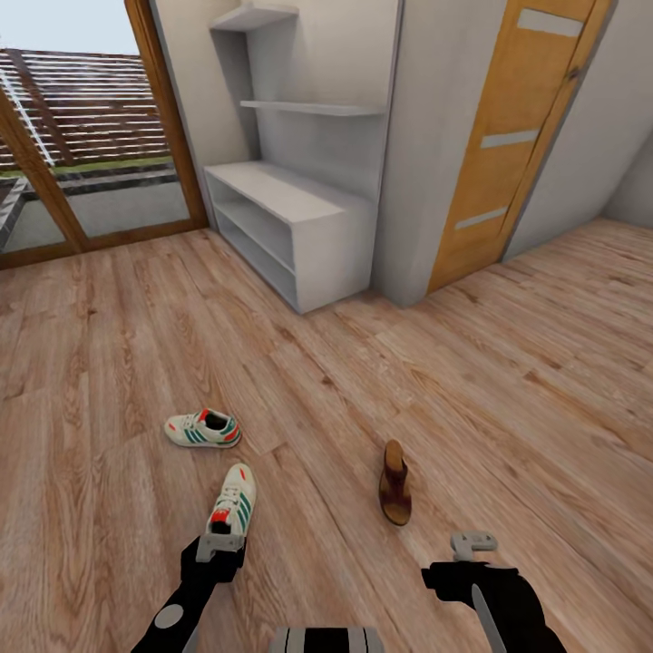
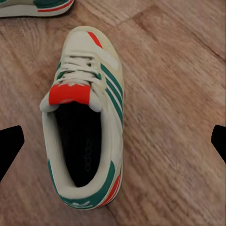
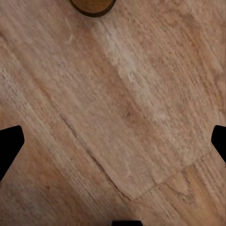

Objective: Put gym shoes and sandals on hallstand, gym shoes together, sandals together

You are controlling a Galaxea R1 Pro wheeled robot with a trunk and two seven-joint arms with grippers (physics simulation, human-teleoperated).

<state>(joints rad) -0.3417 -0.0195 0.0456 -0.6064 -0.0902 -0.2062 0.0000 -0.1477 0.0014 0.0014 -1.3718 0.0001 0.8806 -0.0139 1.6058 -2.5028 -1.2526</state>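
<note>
Landmark: the hallstand point(image 1: 299, 227), a pale grey bench with two shelf openings and stepped wall shelves above, standing against the far wall between the glass door point(image 1: 82, 136) and the wooden door point(image 1: 517, 136).
Near gym shoe point(image 1: 233, 501): on the corridor floor point(image 1: 508, 390), well apart from the hallstand, upright on its sole, toe pointing toward the hallstand.
Near gym shoe, markings: in the left wrist view the gym shoe point(image 2: 87, 117) shows a dark insole printed "adidas", a trefoil logo on the orange-red tongue patch and another at the heel, and green side stripes.
Far gym shoe point(image 1: 203, 428): on the floor between the near shoe and the hallstand, lying crosswise, not touching the near shoe.
Sandal point(image 1: 394, 482): brown, on the floor well apart from the hallstand, to the right of both gym shoes.
Left gripper point(image 1: 220, 545): above the heel of the near gym shoe; fingers spread wide on either side of the shoe, holding nothing.
Right gripper point(image 1: 473, 543): over bare floor, nearer the robot than the sandal; fingers spread wide, holding nothing.
</note>
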